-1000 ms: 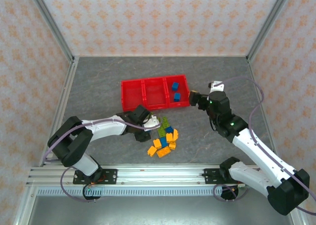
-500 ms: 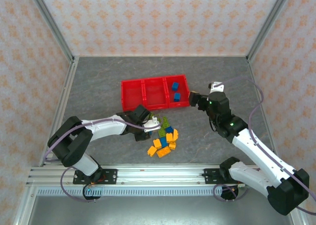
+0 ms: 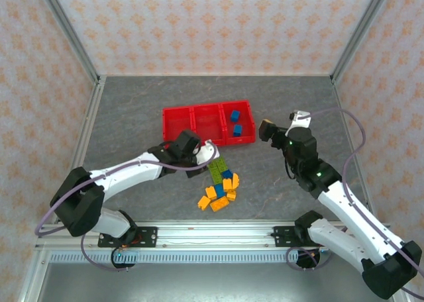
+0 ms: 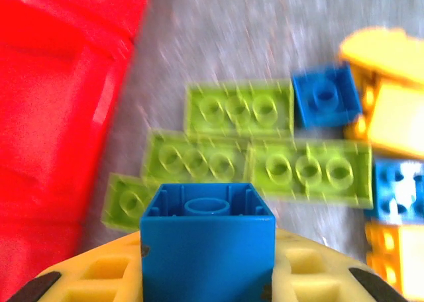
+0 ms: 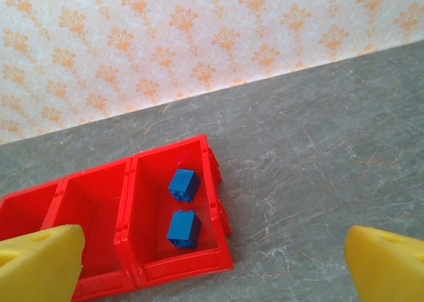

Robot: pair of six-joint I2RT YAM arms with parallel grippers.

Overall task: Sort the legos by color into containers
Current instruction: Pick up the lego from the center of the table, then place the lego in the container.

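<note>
Left jaws: clamped on blue lego [image 4: 207, 246], its bottom cut off.
Right jaws: held wide apart, pads [image 5: 40, 265] cropped at corners.
Green legos [image 4: 238, 108]: blurred, one partly hidden.

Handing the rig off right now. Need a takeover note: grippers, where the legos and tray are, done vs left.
Left gripper: shut on a blue brick, over the green bricks by the tray's front edge.
Right gripper: open, holding nothing, beside the tray's right end.
Red tray: two blue bricks in the right compartment; none seen in the middle one; the left one is partly hidden.
Pile on the table: green, orange-yellow bricks, two more blue.
Done: two blue sorted.
Left: likely drop the held blue with the other blues, then sort the pile.
</note>
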